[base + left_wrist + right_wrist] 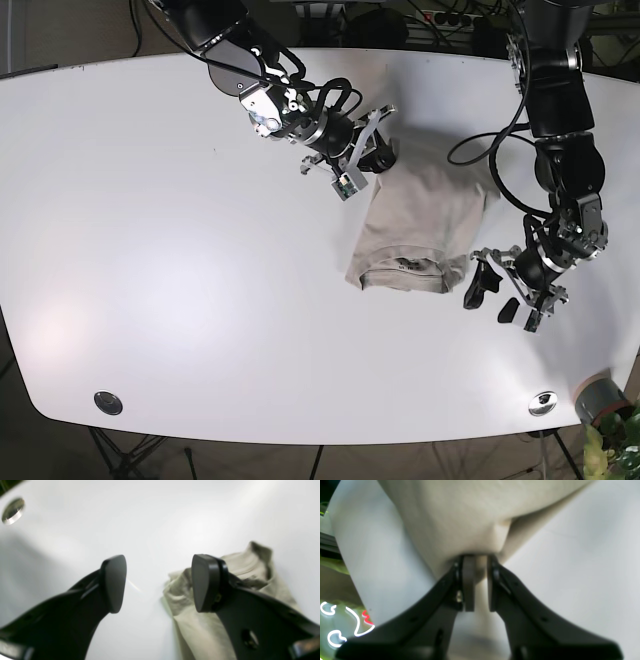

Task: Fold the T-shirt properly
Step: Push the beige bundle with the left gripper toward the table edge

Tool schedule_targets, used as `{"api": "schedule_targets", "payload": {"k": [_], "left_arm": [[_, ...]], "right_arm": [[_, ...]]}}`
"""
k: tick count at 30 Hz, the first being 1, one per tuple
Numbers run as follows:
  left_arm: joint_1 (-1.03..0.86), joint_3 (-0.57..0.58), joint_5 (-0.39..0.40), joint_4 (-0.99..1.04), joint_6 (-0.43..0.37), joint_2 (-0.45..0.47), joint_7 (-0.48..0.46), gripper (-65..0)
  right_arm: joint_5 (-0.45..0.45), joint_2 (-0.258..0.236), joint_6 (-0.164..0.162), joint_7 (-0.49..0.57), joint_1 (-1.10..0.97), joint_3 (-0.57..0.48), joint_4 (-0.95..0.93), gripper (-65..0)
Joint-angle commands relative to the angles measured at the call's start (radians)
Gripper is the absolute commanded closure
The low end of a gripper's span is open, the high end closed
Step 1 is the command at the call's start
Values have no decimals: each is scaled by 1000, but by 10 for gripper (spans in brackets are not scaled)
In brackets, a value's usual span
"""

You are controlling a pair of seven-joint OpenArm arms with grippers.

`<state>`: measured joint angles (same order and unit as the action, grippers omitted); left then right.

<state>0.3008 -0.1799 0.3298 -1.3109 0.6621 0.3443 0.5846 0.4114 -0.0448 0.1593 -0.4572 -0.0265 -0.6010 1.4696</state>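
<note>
**Beige shirt pinched at the far edge, near arm free**

Beige cotton is what I track first: the pale khaki T-shirt [420, 228] lies partly folded right of centre on the glossy white oval table [150, 250], its collar and label facing the near edge.

Nearest to me on the base view, my left gripper [496, 296] sits just beside the shirt's near right corner, over bare tabletop. Its black fingers [113, 582] stand wide apart with nothing between them. Through the left wrist camera I see the shirt's ribbed collar [260, 552] bunched behind the right-hand finger, and white table in the gap. The fingertips are well clear of the surface.

Along the near rim I make out two round metal grommets [107, 402], one at each end, and a grey cylindrical container [597, 397] at the right corner.

Farther off, the shirt's body runs up to my right gripper [372, 140] at its far edge. On the right wrist camera the jaws are drawn narrow, clamped on a fold of the fabric [480, 566], and the cloth fans out taut and smooth beyond the pads.
</note>
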Motion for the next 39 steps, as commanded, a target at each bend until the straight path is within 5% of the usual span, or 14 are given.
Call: {"api": "schedule_targets", "payload": {"k": [1,7,12,15,22,28,39], "left_arm": [[-7,29,10,-91,-17,-15,-13,-389],[-97,112,9,-235,-121,-54,-16,-397],[-174,171,9,-332,-364,-98,-19,-526],[-228,178,7,-376,-451,-129,-21,-547],[-315,202,-31,-393,-462,-173,-44,-547],[-387,219,-194,-224,-462,-208,-231,-547],[-397,181,-192,184,-456,-121,-449,-547]], "right_arm": [[11,4,12,22,0,28,61,-75],[7,1,15,22,-71,166,153,-75],[13,-89,15,22,-65,200,190,-75],[13,-125,13,22,-66,203,214,-75],[13,-169,18,22,-65,203,216,-75],[13,-175,19,22,-42,203,173,-75],[10,-178,19,22,-36,214,171,-75]]}}
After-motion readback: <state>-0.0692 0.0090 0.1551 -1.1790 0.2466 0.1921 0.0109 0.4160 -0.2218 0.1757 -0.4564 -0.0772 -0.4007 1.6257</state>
